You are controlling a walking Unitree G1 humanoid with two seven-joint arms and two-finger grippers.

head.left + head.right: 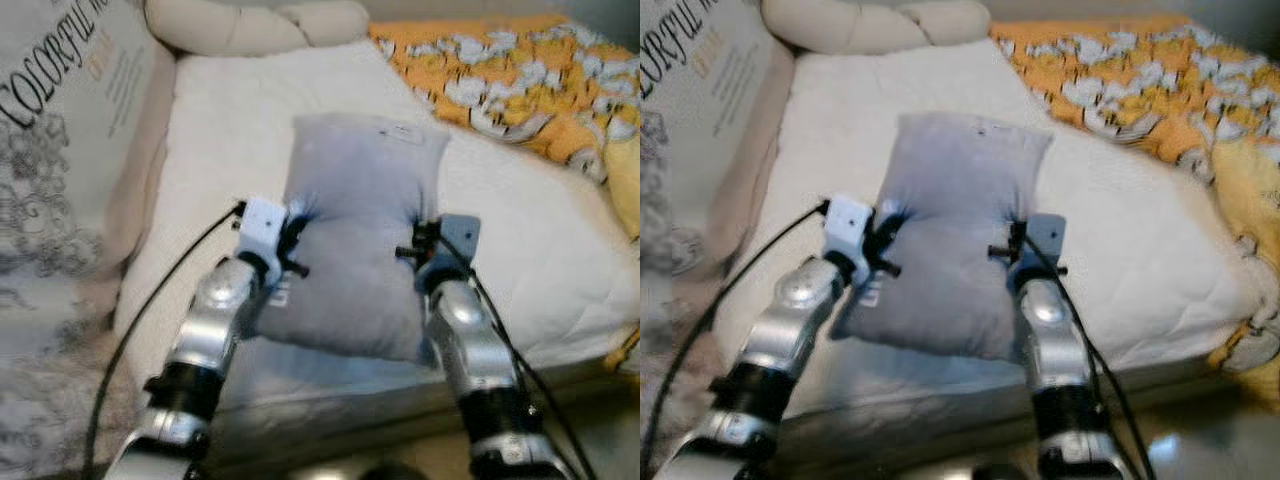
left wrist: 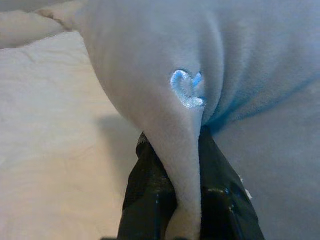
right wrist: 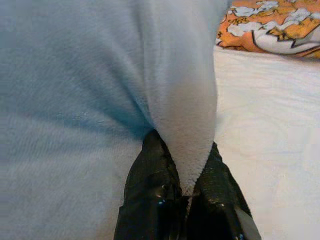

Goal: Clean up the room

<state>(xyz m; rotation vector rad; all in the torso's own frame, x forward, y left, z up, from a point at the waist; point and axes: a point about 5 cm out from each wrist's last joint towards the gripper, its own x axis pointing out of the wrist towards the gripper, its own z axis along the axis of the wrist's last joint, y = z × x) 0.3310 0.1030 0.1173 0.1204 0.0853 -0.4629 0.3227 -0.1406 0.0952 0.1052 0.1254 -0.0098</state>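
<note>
Both grippers, left (image 2: 182,190) and right (image 3: 187,192), clamped on pillow (image 1: 360,240) edges; keep level, lower onto mattress (image 1: 220,130).

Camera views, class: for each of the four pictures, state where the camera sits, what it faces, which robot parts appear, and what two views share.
Left eye view: on the head, looking down at the grey pillow over the white bed; both silver arms show.
Right eye view: head too, same scene, slightly shifted.
Left wrist view: on the left wrist, along the left gripper, jaws pinching a pillow fold.
Right wrist view: on the right wrist, along the right gripper, jaws pinching the other side.
Shared: both wrist views show the pillow and bed; the right also shows the orange blanket.
</note>
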